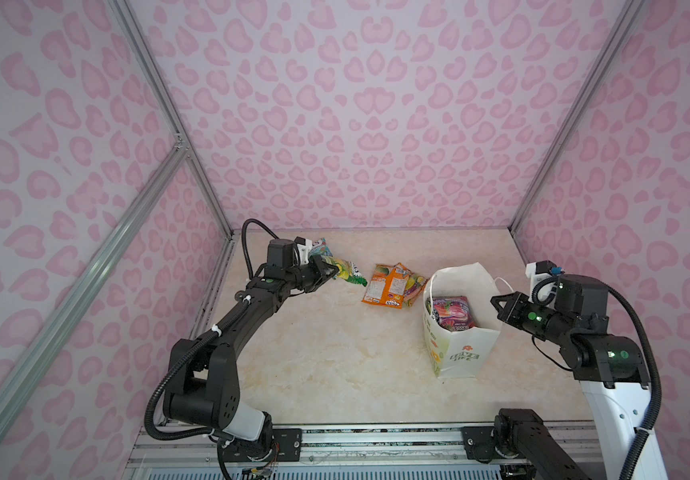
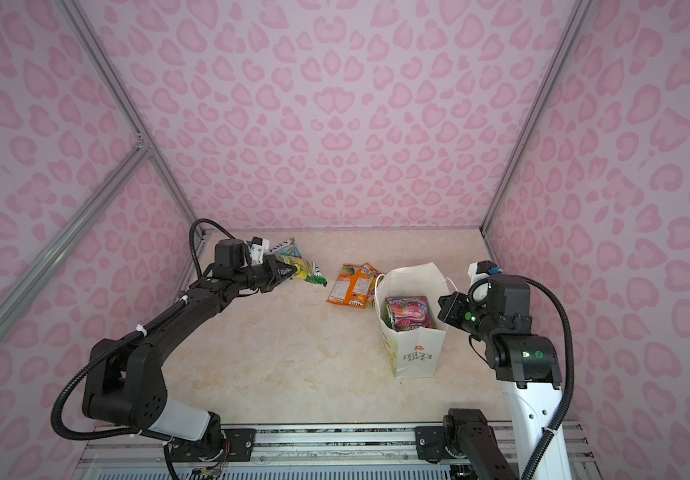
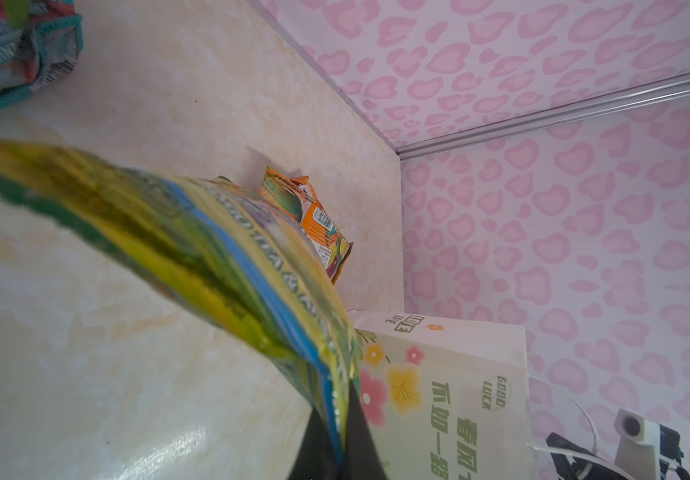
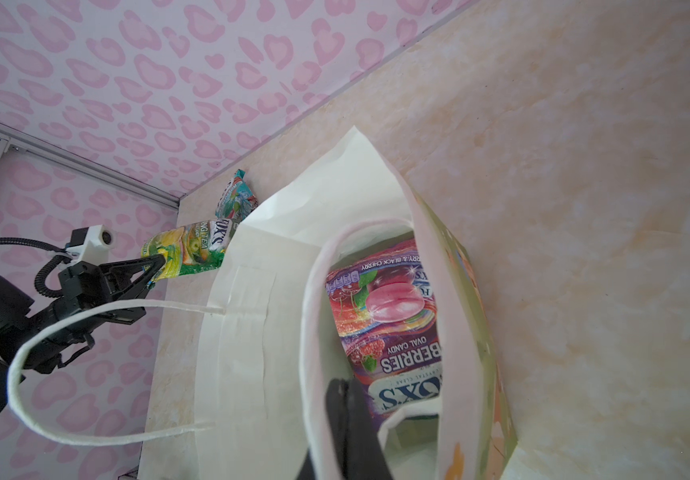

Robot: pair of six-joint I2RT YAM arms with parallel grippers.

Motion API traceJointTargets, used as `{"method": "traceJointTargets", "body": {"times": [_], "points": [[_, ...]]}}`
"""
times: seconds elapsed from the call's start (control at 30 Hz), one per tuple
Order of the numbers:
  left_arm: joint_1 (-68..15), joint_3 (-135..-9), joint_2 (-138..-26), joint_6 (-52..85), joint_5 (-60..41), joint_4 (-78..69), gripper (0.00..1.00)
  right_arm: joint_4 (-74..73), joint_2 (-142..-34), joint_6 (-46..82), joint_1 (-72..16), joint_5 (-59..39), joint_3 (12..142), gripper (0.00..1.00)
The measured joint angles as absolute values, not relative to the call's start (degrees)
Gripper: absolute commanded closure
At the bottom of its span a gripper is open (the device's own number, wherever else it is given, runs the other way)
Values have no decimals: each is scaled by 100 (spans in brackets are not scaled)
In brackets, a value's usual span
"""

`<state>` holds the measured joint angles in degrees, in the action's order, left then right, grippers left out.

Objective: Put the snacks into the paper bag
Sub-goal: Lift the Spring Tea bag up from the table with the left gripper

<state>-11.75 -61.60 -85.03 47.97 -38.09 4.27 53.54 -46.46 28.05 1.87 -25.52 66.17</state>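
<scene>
1. Left gripper state: my left gripper (image 1: 332,272) is clamped narrow on 1 edge of a green-yellow pouch (image 1: 349,274). The pouch is clear of the surface (image 1: 335,353) at the far left and juts out sideways from the jaws.

2. Right gripper state: my right gripper (image 1: 496,302) is closed at the right rim of the paper bag (image 1: 463,357). In the right wrist view it appears to pinch the bag handle (image 4: 314,332), which stands up toward the camera.

3. Location of task items:
- The bag stands upright with its mouth open, right of centre.
- 1 purple pouch (image 1: 453,311) lies inside it.
- 1 orange pouch (image 1: 384,286) lies just left of the bag, overlapping another pouch (image 1: 416,286).
- 1 teal pouch (image 1: 321,246) lies by the back wall, behind my left wrist.

4. Handling, as judged:
- Each pouch looks light, with glossy film that is likely slippery.
- The body is soft, and loose candy inside would shift under pressure.
- Grip the flat sealed edge, not the bulging middle. The seal gives 2 flat faces and does not roll.
- An edge grip lets the pouch droop or swing, so carry it slowly.
- The bag is thin paper and probably tips easily. Hold the handle firmly and lower the pouch edge-first through the mouth.
</scene>
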Motion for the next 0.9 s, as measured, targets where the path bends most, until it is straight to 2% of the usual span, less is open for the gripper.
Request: {"method": "traceJointTargets", "body": {"times": [0.33, 0.5, 0.7, 0.9], "points": [[-1192, -6757, -7522, 4377, -3559, 1695, 97, 5328, -4674, 2805, 187, -2554, 6663, 100], [-1409, -7634, -7194, 4233, -3435, 2405, 97, 5315, -4713, 2788, 187, -2561, 6663, 100], [-2080, -9255, -7220, 3977, -3251, 3085, 97, 5207, -4700, 2801, 187, -2596, 6573, 100], [-2869, -10348, -7669, 3785, -3079, 3452, 97, 5175, -4713, 2829, 187, -2641, 6567, 100]]}}
